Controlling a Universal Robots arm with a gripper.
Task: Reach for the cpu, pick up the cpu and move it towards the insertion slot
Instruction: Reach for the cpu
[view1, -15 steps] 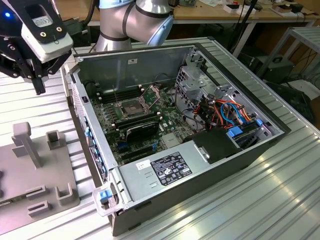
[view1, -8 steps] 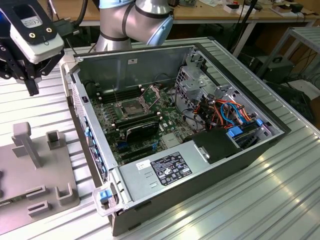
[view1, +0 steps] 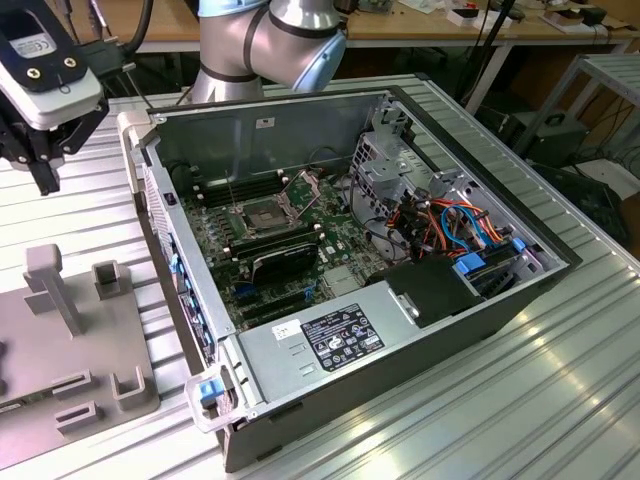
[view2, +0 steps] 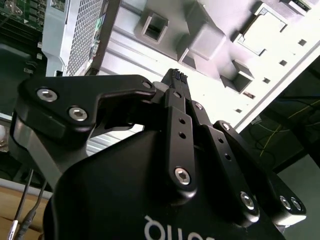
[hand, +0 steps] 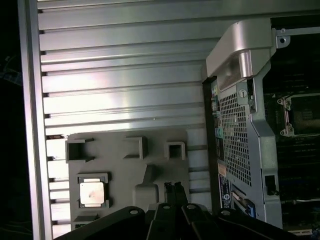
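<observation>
The claw (hand: 173, 187) is staying off everything, clenched with its two black fingertips (view2: 175, 76) pressing together and nothing gripped between them. In the exterior view it is hanging in the air at the exterior view's left, above the ribbed metal table (view1: 480, 400) and over the far part of a grey fixture tray (view1: 75, 345), touching neither. The cpu (hand: 92, 193) is lying flat, pale face up, in a square recess of that tray. In the first wrist view it is sitting off to one side of the fingertips and well apart from them, with a raised block of the tray standing between the two. The open computer case (view1: 300, 120) is resting on the table just beside the tray. Inside it, the insertion slot (view1: 262, 215) is showing on the green board as a silvery frame around a dark centre. In the first wrist view the slot is lying on the opposite side of the claw from the cpu, beyond the case's perforated wall (hand: 232, 135).
</observation>
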